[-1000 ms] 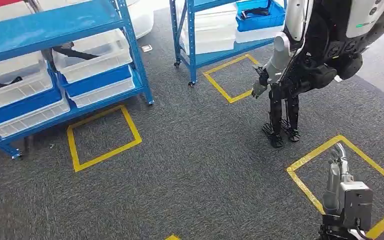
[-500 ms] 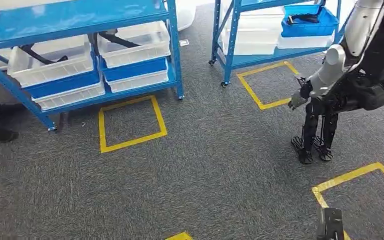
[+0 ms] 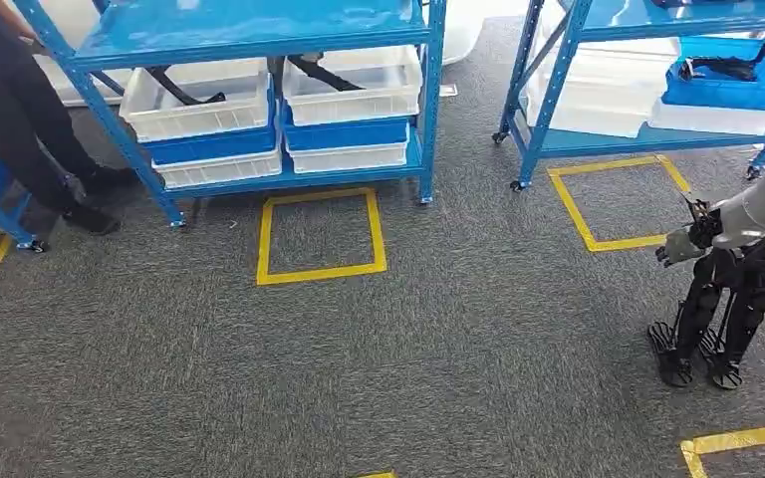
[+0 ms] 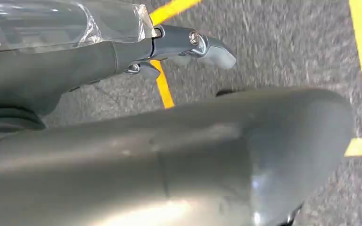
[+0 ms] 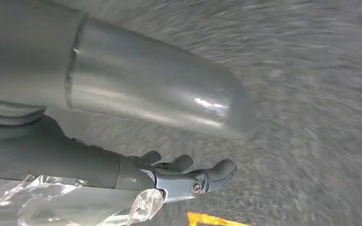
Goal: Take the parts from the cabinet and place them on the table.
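From the head view, black parts (image 3: pixel 187 97) are seen in white bins (image 3: pixel 201 105) on the blue cabinet (image 3: pixel 259 30). At the left wrist, the left robot hand (image 4: pixel 188 44) is seen empty, fingers apart. At the right wrist, the right robot hand (image 5: pixel 188 176) is likewise spread over grey carpet (image 5: pixel 311 94).

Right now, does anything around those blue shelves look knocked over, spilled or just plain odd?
Nothing stands out. The white and blue bins sit stacked squarely on the blue shelf, with black parts lying in the top ones. The grey carpet shows no spill, and the yellow tape square looks intact.
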`<act>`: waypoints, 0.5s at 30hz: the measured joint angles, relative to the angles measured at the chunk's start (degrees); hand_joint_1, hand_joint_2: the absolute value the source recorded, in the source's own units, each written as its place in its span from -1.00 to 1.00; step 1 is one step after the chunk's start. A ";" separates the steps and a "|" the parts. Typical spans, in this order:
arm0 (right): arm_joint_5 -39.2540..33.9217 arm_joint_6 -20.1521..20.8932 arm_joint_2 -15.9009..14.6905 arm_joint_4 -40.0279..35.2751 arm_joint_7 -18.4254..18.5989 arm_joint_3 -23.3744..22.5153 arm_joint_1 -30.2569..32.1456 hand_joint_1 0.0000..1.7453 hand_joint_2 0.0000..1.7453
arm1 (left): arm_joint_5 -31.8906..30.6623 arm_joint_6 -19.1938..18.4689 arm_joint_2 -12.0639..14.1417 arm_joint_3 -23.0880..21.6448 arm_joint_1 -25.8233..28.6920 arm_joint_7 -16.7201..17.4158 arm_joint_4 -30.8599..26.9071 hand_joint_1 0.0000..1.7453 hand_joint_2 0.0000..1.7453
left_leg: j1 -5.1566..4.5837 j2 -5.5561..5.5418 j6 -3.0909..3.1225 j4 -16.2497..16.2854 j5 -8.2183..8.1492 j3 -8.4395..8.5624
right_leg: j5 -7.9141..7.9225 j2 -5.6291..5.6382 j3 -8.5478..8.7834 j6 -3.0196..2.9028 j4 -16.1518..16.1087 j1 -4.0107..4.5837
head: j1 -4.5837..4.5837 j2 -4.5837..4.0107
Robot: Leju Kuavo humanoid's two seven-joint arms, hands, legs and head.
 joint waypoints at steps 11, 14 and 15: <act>6.86 12.65 2.14 5.90 10.07 11.99 -0.14 -1.00 1.00 | -0.88 -3.15 0.04 -1.79 -0.35 3.52 0.00 -1.00 1.00 | 0.33 10.87 -0.77 0.37 0.03 -0.24 | -1.41 -4.65 1.90 -0.26 -0.25 0.43 | -0.04 -0.02; 7.99 14.97 2.73 6.38 11.32 14.90 -0.41 -1.00 1.00 | -0.72 -4.70 0.04 -2.05 -0.22 4.37 0.00 -1.00 1.00 | 0.00 10.30 -0.05 0.49 -0.08 -0.17 | -1.76 -4.81 2.35 0.57 -0.54 0.51 | -0.04 0.00; 8.26 15.65 3.04 6.51 11.49 15.76 -0.74 -1.00 1.00 | -0.68 -5.03 0.04 -2.12 -0.23 4.39 0.00 -1.00 1.00 | 0.01 10.08 0.39 0.23 0.09 -0.04 | -1.85 -4.97 2.48 0.97 -0.60 0.48 | -0.07 0.00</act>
